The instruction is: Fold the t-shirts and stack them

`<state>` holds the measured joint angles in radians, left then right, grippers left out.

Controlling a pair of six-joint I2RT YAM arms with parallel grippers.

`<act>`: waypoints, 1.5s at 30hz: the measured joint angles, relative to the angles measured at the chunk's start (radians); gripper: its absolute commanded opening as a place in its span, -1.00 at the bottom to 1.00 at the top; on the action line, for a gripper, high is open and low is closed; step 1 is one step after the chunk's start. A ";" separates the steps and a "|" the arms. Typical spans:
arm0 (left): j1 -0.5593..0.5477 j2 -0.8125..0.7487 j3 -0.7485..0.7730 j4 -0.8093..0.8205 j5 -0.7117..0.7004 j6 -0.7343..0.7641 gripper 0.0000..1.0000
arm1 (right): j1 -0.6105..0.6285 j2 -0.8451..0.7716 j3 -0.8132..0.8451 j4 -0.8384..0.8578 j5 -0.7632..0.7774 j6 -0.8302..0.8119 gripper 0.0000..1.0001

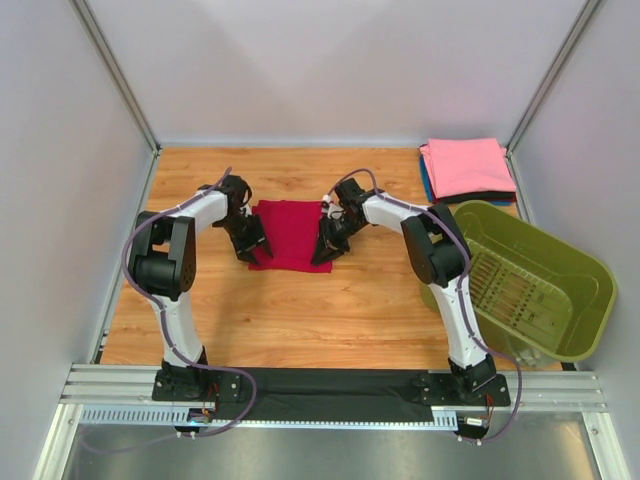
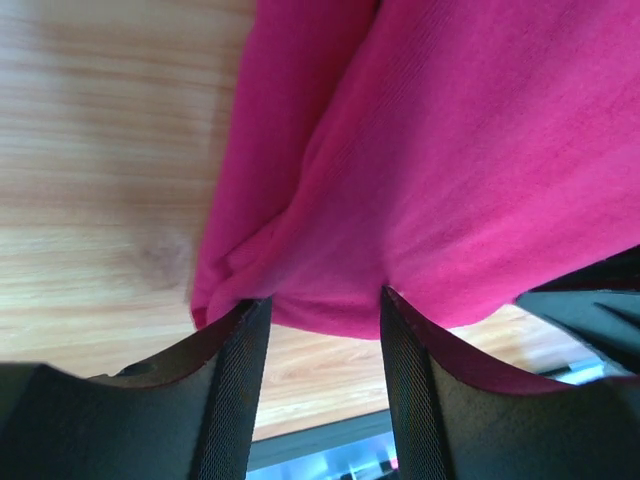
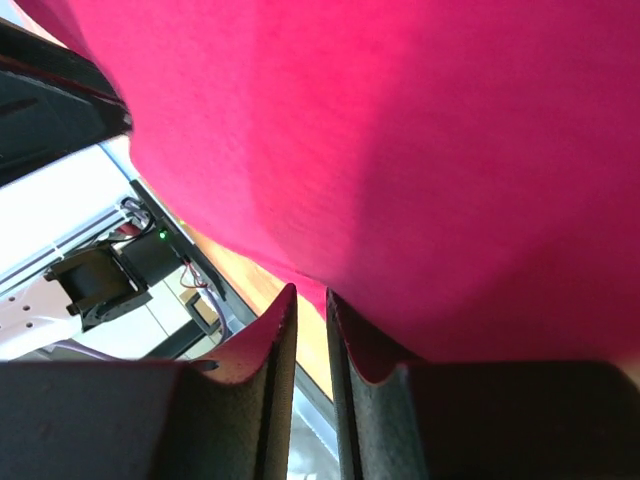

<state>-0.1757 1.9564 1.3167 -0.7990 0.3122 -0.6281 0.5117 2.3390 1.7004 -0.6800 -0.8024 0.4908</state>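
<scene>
While the crimson t-shirt (image 1: pixel 292 235) lies folded to a rough square on the tabletop (image 1: pixel 300 320) between the two pairs of jaws, the left jaws stand half open at its edge and the right jaws barely parted, neither seen pinching cloth. Well beyond the right jaws' outer side sits the pink-topped stack (image 1: pixel 466 165) of folded t-shirts; only this last transfer appears left

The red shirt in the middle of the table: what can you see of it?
The red t-shirt is soft, plain crimson cloth, folded to a rough rectangle and lying on the wooden table, with a few creases showing. The left gripper and right gripper sit at its near corners, jaws parted, its edge at their fingertips.
</scene>
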 measured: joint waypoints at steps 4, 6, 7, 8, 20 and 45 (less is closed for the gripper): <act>0.001 0.000 0.043 -0.037 -0.039 0.003 0.11 | -0.021 -0.019 0.000 -0.021 0.030 -0.021 -0.51; 0.000 0.000 0.088 -0.073 -0.058 0.004 0.12 | -0.029 -0.050 -0.005 -0.034 0.079 -0.025 -0.35; 0.000 -0.001 0.108 -0.085 -0.064 0.005 0.12 | -0.032 -0.069 -0.010 -0.035 0.098 -0.023 -0.28; 0.000 -0.005 0.139 -0.108 -0.081 0.005 0.12 | -0.035 -0.102 -0.026 -0.028 0.127 -0.020 -0.15; 0.002 -0.450 -0.045 -0.133 -0.053 0.014 0.12 | -0.040 -0.178 0.060 0.041 0.456 0.023 0.21; 0.013 -0.320 -0.073 -0.103 0.030 0.056 0.10 | -0.013 -0.142 -0.130 0.335 0.383 0.035 0.04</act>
<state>-0.1631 1.6367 1.2434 -0.9024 0.3424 -0.5724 0.4988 2.1971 1.5703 -0.3450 -0.4191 0.5259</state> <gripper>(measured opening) 0.553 0.540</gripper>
